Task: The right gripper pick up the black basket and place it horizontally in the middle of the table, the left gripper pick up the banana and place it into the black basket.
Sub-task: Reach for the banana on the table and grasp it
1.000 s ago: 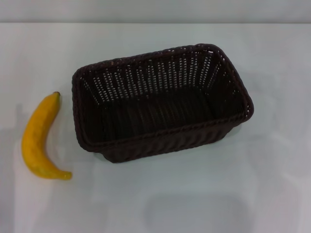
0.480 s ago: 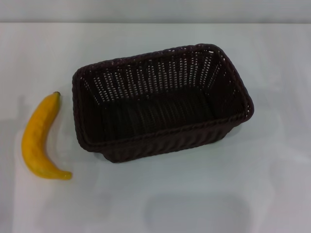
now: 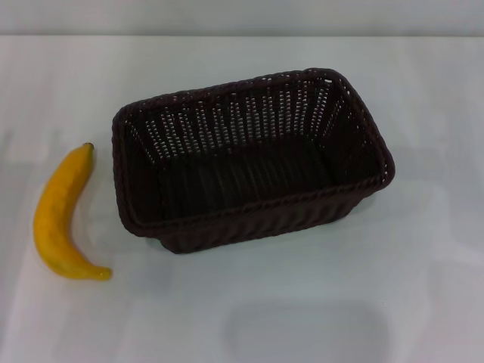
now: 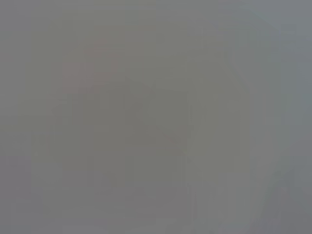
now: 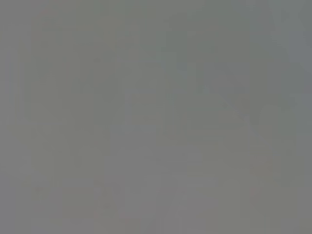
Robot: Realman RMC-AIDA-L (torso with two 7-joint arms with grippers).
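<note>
The black basket stands upright on the white table near the middle, its long side running left to right and turned slightly. It is empty inside. The banana lies on the table to the left of the basket, apart from it, dark tip pointing away from me. Neither gripper shows in the head view. Both wrist views show only a plain grey blur with nothing to make out.
The table's far edge runs across the top of the head view. A faint rectangular shadow or reflection lies on the table in front of the basket.
</note>
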